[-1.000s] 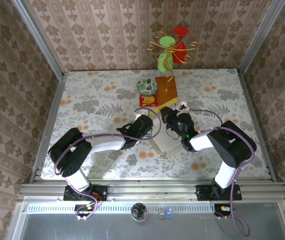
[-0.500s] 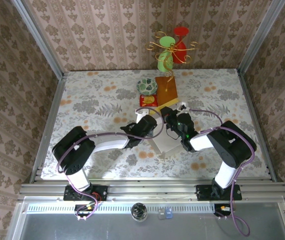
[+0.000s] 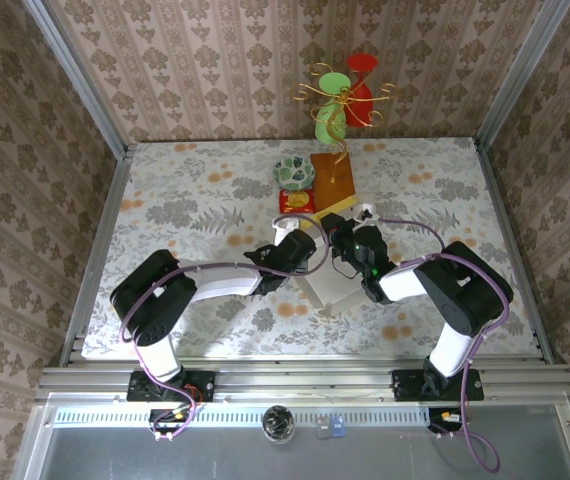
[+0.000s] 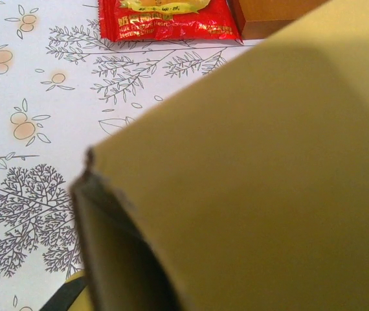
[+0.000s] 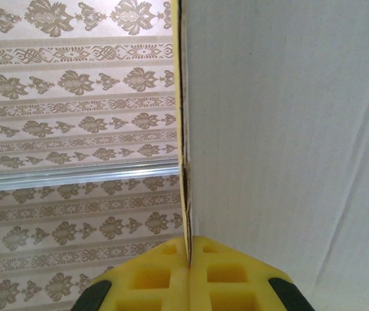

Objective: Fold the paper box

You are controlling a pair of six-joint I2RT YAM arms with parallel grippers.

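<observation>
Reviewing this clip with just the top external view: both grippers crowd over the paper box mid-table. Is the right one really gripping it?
Observer: Yes. In the right wrist view the right gripper has its yellow pads closed on an edge of the paper box, with the white inner side facing the camera.
Operator: And the left gripper?
Observer: I cannot tell. The left wrist view has the box's yellow outer face close up, tilted over the table, and no grip can be made out.
Operator: What lies just beyond the box?
Observer: A red packet lies flat, its end right against a brown board.
</observation>
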